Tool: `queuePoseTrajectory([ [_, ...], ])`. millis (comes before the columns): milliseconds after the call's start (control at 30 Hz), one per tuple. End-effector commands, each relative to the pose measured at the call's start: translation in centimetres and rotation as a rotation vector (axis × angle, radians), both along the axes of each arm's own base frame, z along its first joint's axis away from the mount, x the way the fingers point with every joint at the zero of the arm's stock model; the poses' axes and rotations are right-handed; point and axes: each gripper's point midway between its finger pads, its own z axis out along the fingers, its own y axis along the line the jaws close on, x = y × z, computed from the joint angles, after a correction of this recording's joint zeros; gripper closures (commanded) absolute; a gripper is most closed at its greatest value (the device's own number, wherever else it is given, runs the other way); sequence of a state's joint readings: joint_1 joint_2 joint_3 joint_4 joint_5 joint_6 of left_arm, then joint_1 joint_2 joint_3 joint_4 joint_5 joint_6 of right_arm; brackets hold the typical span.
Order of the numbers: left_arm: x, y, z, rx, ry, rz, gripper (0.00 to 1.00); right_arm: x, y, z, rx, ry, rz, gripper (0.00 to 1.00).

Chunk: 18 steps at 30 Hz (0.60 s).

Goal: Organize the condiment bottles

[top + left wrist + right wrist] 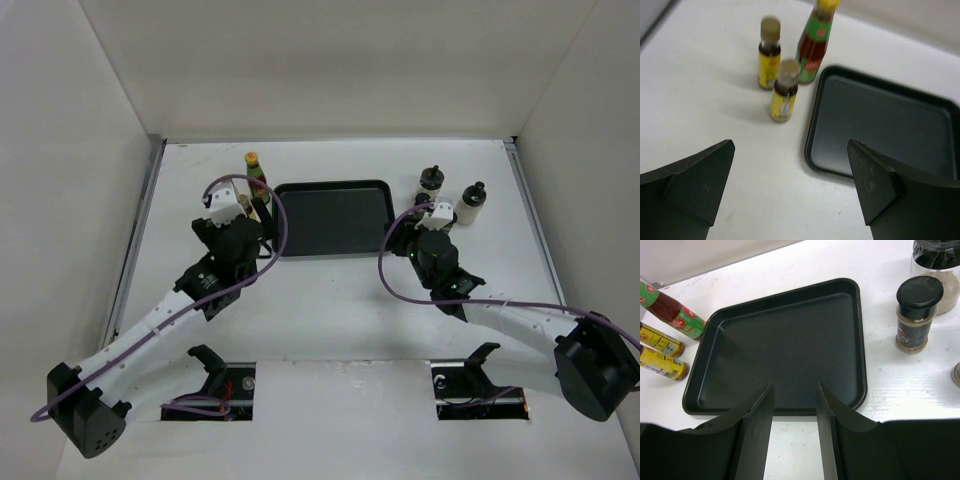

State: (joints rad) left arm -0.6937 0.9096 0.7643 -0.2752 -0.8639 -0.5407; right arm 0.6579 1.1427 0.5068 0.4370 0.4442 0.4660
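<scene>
A tall red-sauce bottle (pixel 814 46) with a yellow cap stands by the black tray's (pixel 880 125) far left corner. Two yellow-labelled, brown-capped bottles (pixel 769 52) (pixel 783 91) stand just left of it. My left gripper (pixel 791 150) hovers open in front of them, nothing between its fingers. In the right wrist view a short dark-capped jar (pixel 916 315) and a cream shaker (pixel 939 267) stand right of the tray (pixel 785 347). My right gripper (pixel 795 385) sits at the tray's near edge, its jaws a narrow gap apart and empty. From above, four shakers (pixel 430 182) (pixel 472 203) show right of the tray (pixel 330 215).
White walls enclose the table on three sides. A metal rail (pixel 140 240) runs down the left side. A round object (pixel 956 374) is cut off at the right edge of the right wrist view. Purple cables (pixel 280 225) loop off both wrists.
</scene>
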Motion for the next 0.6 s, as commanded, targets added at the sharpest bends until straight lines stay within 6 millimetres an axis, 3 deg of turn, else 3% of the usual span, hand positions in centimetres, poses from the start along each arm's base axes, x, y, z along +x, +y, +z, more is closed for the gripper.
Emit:
queuePoseTrajectory([
  [0,2.5,1.1,8.4,-0.036,-0.218,0.072,0.0,0.6,0.7,1.6,0.025,-0.049,0.015,0.55],
  [67,3.4,0.6,10.5,-0.056,-0.269,0.061,0.0,0.7,0.9,1.3,0.018,-0.042,0.016,0.54],
  [167,5.6,0.5,12.0,-0.03,-0.286,0.052,0.0,0.7,0.9,1.2,0.011,-0.037,0.017,0.53],
  [333,9.0,-1.3,12.0,-0.038,-0.257,-0.041,0.0,0.8,0.9,0.9,0.005,-0.03,0.017,0.51],
  [367,9.4,-1.2,11.6,-0.036,-0.251,-0.04,0.03,0.8,0.9,0.9,0.004,-0.03,0.017,0.5],
  [467,11.4,-0.1,10.2,-0.026,-0.231,-0.007,0.37,0.8,0.9,1.1,0.009,-0.038,0.017,0.45],
  [500,12.4,-0.1,9.8,-0.028,-0.217,-0.01,0.43,0.8,1.0,0.8,0.005,-0.032,0.017,0.43],
  [567,14.3,-0.3,8.9,-0.028,-0.189,-0.022,0.45,0.9,1.0,0.5,-0.002,-0.023,0.017,0.4],
])
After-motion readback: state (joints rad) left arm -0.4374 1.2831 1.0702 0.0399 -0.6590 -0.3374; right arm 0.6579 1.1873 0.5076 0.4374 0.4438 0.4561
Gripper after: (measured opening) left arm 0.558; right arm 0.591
